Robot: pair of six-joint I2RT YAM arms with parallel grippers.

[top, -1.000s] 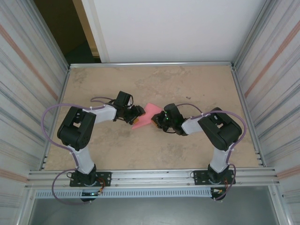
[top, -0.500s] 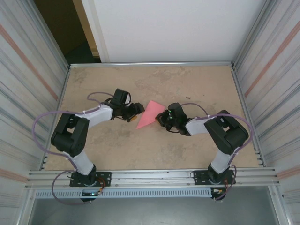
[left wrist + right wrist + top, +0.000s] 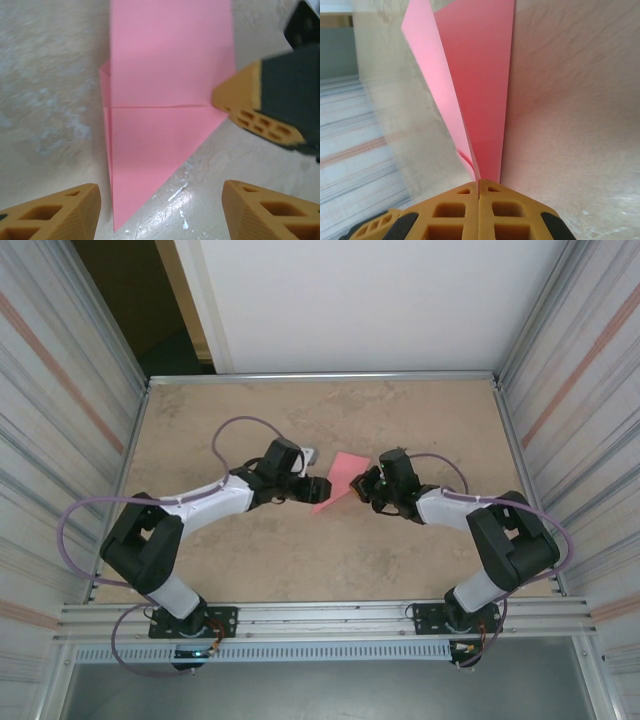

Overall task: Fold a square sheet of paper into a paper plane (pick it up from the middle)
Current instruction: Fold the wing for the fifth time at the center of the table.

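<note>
Pinching the paper plane point(image 3: 485, 75) by its right corner with the right claw point(image 3: 479, 182), tips pressed tight, at the middle of the counter point(image 3: 250, 560). Seems well along: creased into a pointed kite, one flap lifted, final folds likely left. Reaching low from the left with the left claw point(image 3: 160, 200) spread, the plane's pointed end between its tips.

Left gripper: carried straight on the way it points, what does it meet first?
Most likely the folded pink paper, whose pointed tip sits ahead between the open fingers of the left gripper. The right gripper, shut on that paper, is just beyond; depth is hard to judge.
</note>
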